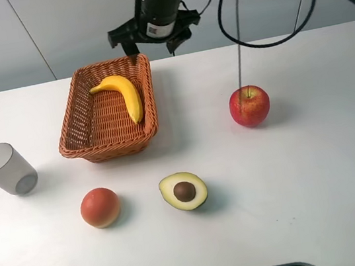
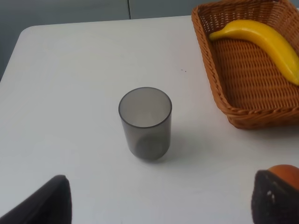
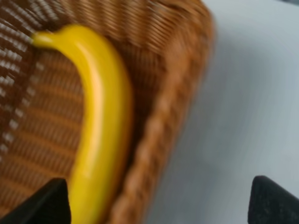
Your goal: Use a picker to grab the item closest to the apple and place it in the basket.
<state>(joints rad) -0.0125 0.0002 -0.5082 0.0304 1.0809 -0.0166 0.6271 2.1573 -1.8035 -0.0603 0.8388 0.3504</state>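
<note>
A yellow banana [image 1: 125, 95] lies inside the brown wicker basket [image 1: 82, 130], free of any gripper. It fills the right wrist view as the banana [image 3: 98, 130] against the basket wall [image 3: 163, 121]. My right gripper [image 1: 151, 46] hovers over the basket's far rim, open and holding nothing; its fingertips [image 3: 46, 203] show wide apart. The red apple [image 1: 249, 105] stands at the right. My left gripper [image 2: 163, 205] is open over bare table, near the grey cup [image 2: 145, 122]; it does not show in the high view.
A halved avocado [image 1: 183, 190] and an orange-red fruit [image 1: 100, 207] lie toward the front of the white table [image 1: 318, 179]. The grey cup [image 1: 6, 169] stands at the left. Black cables [image 1: 241, 23] hang above the apple.
</note>
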